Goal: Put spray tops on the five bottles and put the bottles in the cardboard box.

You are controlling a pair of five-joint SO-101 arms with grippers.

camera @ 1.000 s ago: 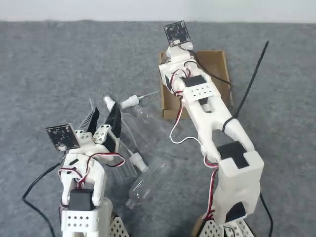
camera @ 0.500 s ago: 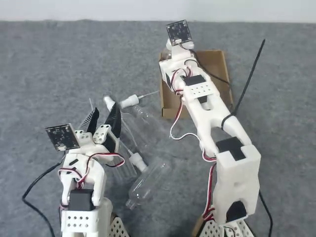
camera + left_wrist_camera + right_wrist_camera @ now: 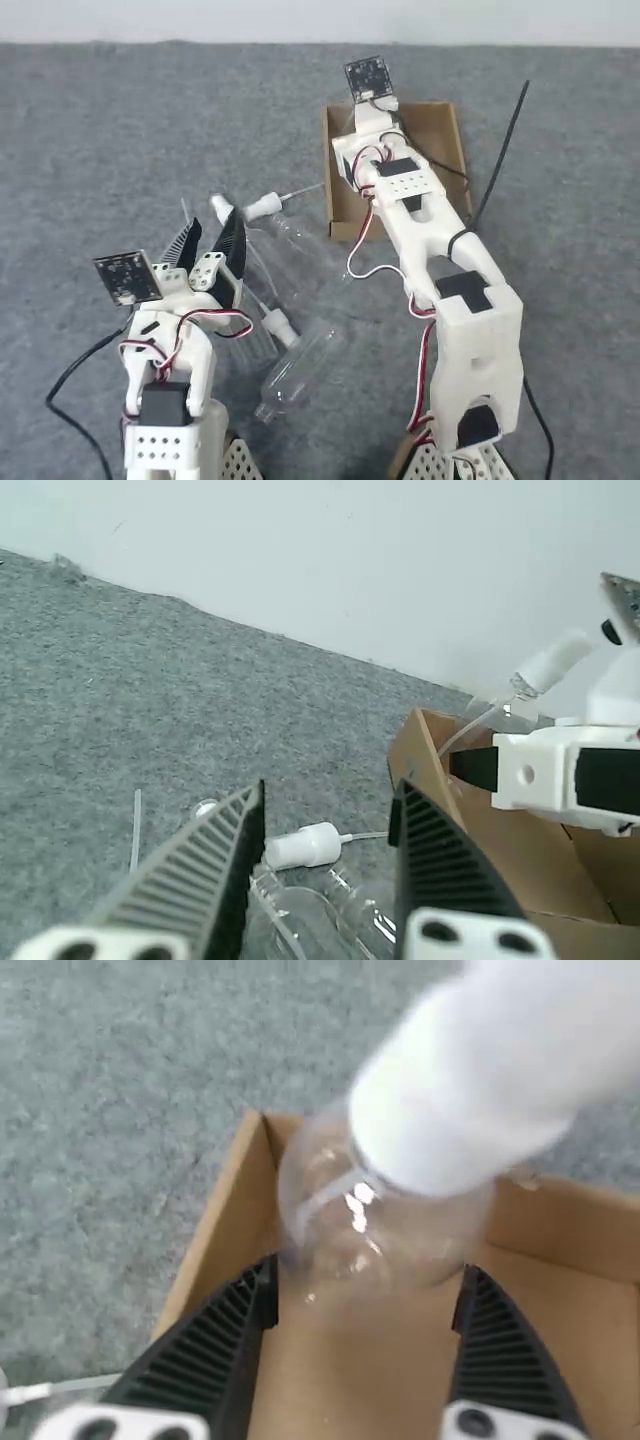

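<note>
My right gripper (image 3: pixel 365 1290) is opening around a clear bottle (image 3: pixel 380 1230) fitted with a white spray top (image 3: pixel 500 1070). It is letting go of the bottle in the open cardboard box (image 3: pixel 215 1230). From above, the right arm (image 3: pixel 400 185) stretches across the box (image 3: pixel 340 215). My left gripper (image 3: pixel 212 240) stands open over the loose bottles, nothing between its fingers (image 3: pixel 210 870). A clear bottle (image 3: pixel 295 240) with a spray top (image 3: pixel 262 207) lies just beyond it. Another bottle (image 3: pixel 300 370) lies nearer the arm bases.
A loose spray top (image 3: pixel 280 325) and a second white top (image 3: pixel 218 207) lie among the bottles on the grey carpet. A black cable (image 3: pixel 500 160) runs past the box's right side. A white wall (image 3: pixel 350 560) rises behind the carpet.
The right arm's wrist has shifted a little to the right and down over the box with the bottle. The left arm and the loose bottles have not moved.
</note>
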